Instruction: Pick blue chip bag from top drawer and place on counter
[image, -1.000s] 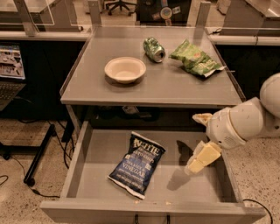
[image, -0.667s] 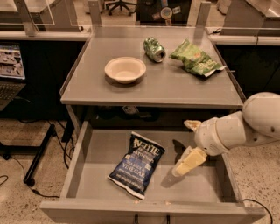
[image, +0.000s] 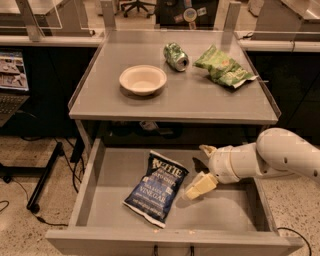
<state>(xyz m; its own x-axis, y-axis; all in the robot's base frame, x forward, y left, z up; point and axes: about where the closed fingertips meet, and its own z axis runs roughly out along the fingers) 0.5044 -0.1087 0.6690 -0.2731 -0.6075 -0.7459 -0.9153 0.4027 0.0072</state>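
The blue chip bag (image: 156, 189) lies flat on the floor of the open top drawer (image: 86, 186), left of middle, with its white lettering facing up. My gripper (image: 201, 168) hangs inside the drawer just right of the bag, open and empty. One cream finger (image: 200, 185) is close to the bag's right edge and the other (image: 206, 149) is further back. My white arm reaches in from the right. The grey counter (image: 200, 97) is above the drawer.
On the counter are a white bowl (image: 143, 79), a green can (image: 176, 56) lying on its side and a green chip bag (image: 224, 70). A laptop (image: 10, 80) sits at the left. Cables and a stand leg (image: 45, 175) lie on the floor at the left.
My gripper has moved left across the drawer, from near its right side to just beside the blue chip bag. The bag has not moved.
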